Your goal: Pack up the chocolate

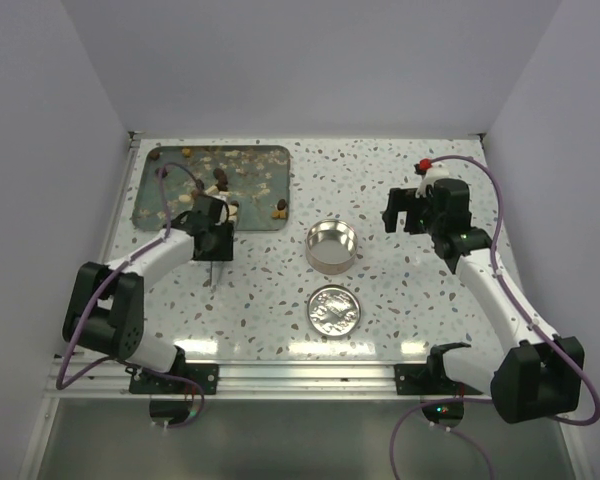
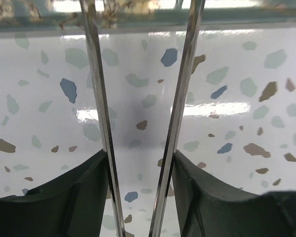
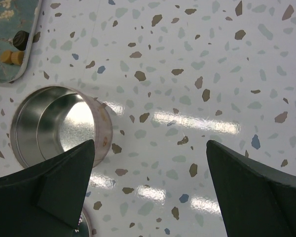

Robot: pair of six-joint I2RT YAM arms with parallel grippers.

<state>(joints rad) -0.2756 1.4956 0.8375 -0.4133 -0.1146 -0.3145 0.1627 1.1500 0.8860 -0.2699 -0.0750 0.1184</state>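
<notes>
Overhead, the white speckled terrazzo worktop [image 1: 260,290] is enclosed on three sides by plain pale walls [image 1: 300,60]. A teal rectangular tray [image 1: 255,205] lies at the far left. It carries the chocolate [image 1: 221,180], small dark brown and pale cream lumps scattered among tan crumbs. An open round metal tin [image 1: 332,246] stands at the centre, and its flat round metal lid [image 1: 334,309] lies just nearer.

The left hand [image 1: 216,228] hangs at the tray's near edge. It holds metal tongs, whose two thin arms stand partly apart, with bare worktop visible between them. Their tips run out of view, so contact with any lump cannot be told.

The right hand [image 3: 149,148] hovers over the worktop just right of the tin, spread fully wide and holding nothing.
</notes>
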